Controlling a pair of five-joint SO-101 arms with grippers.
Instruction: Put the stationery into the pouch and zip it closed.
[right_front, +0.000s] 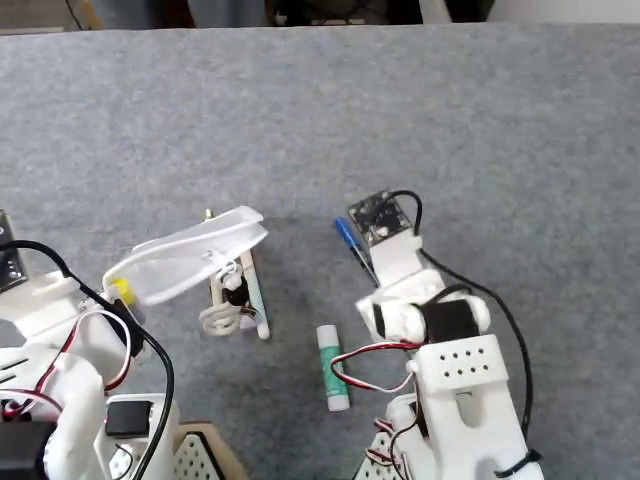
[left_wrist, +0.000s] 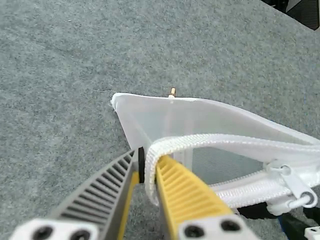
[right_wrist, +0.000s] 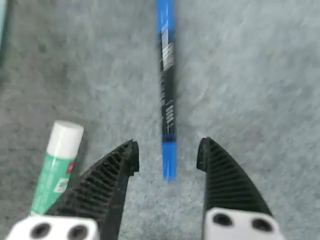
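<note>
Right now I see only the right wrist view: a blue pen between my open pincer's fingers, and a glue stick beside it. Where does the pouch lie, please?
Observer: In the high view the pouch lies beyond the glue stick, on the side away from your right pincer.
Operator: Is something holding it?
Observer: Yes. The left pincer is shut on the pouch's rim, at the zipper edge.
Operator: And the zip, is it open?
Observer: It is open. In the left wrist view the two zipper tapes stand apart, and the zipper pull sits well away from the left pincer's grip.
</note>
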